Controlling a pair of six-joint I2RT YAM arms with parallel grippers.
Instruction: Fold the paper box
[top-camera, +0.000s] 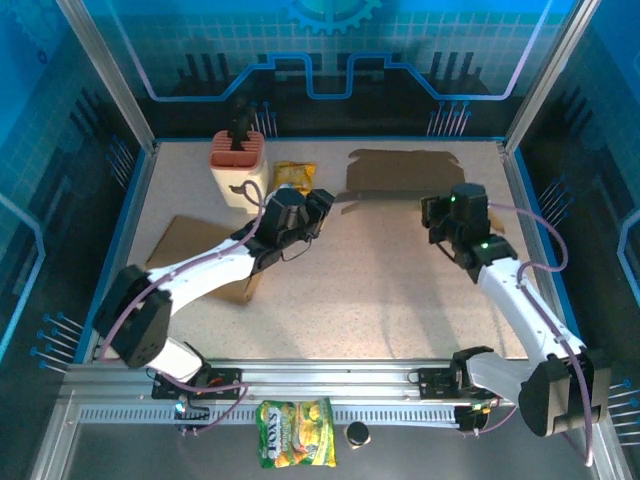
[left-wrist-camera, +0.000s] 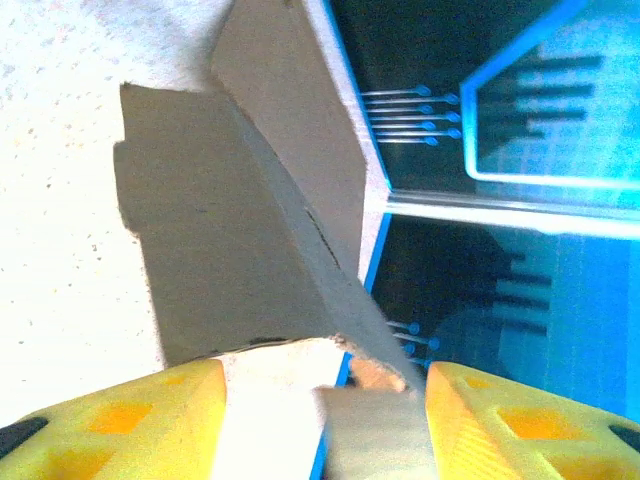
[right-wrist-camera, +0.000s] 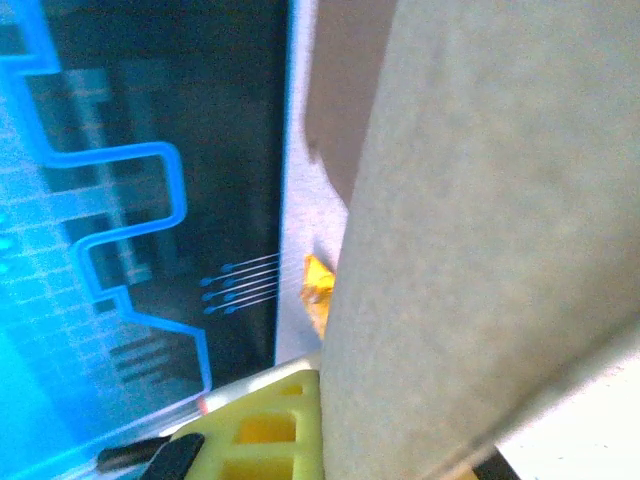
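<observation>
While the table (top-camera: 400, 300) is seen from above, the flattened cardboard box (top-camera: 400, 172) is found held up off the table toward 1 o'clock, close to the far wall. Its near edge is met by both arms. The left claw (top-camera: 322, 208) is placed at the 9 o'clock end of that edge and the right claw (top-camera: 428, 215) at the 3 o'clock end.

From the left wrist, the left claw (left-wrist-camera: 325, 372) is seen spread, with its yellow fingers (left-wrist-camera: 130, 420) set well apart. A raised flap of the cardboard box (left-wrist-camera: 230, 230) stands on edge between them, and neither finger is seen touching it.

From the right wrist, a broad panel of the cardboard box (right-wrist-camera: 480, 230) is pressed close to the lens and laid against one yellow finger (right-wrist-camera: 260, 420). The other finger is hidden behind the panel. The right claw is pressed together, pinching this panel.

A second brown sheet (top-camera: 190, 245) is spread flat at 9 o'clock, partly covered by the left arm. A white tub with an orange top (top-camera: 238, 165) is placed at 11 o'clock, and a yellow packet (top-camera: 293, 175) lies just beside it toward 3 o'clock. A green and yellow snack bag (top-camera: 295, 447) rests on the near ledge at 6 o'clock.
</observation>
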